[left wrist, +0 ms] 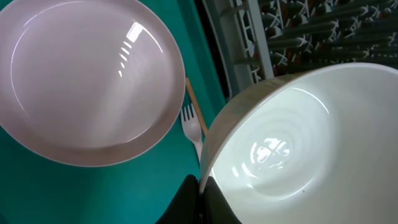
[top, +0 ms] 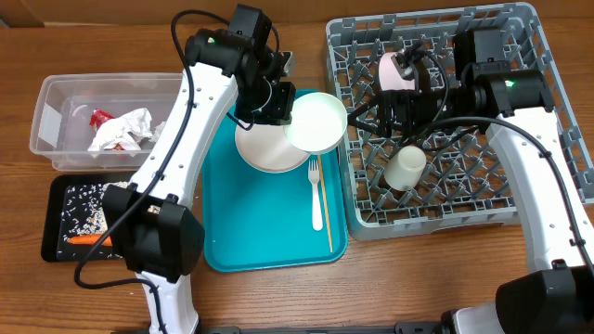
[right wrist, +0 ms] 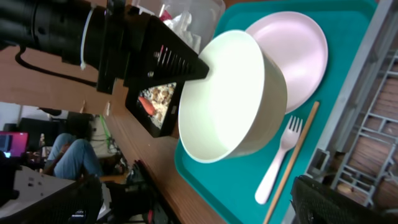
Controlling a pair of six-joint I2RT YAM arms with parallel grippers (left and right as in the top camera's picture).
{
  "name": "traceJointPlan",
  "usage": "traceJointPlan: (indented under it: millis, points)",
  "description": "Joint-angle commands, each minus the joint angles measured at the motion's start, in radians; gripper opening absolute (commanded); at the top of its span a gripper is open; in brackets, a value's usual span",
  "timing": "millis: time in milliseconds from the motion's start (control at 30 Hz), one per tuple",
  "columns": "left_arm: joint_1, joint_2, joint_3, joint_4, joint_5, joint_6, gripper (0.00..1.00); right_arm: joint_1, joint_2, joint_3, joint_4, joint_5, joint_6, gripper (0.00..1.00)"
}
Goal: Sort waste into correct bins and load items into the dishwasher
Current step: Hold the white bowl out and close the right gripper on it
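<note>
Above the teal tray (top: 269,243), beside the dish rack (top: 538,56):

**A:** The left gripper (top: 290,113) is clamping one white bowl (top: 317,122) by its rim, and the right gripper (top: 369,119) is hanging wide open over the rack. Best tipping the bowl between pegs, clear of the one cup (top: 406,167).

**B:** Lying on the tray: one plate (top: 267,150), one fork (top: 316,190), one stick (top: 328,211).
</note>
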Motion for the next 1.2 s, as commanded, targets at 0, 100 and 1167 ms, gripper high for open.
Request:
traceJointPlan:
  millis: [0,100,1167]
  points:
    - [-0.004,-0.094,0.024,-0.003,0.027,0.034,0.04,-0.003,-0.018,0.024,0.013,-0.042,0.024,1.0]
    - [-0.004,-0.134,0.024,-0.017,0.026,0.035,0.04,-0.003,-0.017,0.024,0.011,-0.042,0.031,1.0]
    - [-0.092,-0.193,0.023,0.04,0.027,0.034,0.04,-0.003,-0.017,0.024,0.055,-0.079,0.21,1.0]
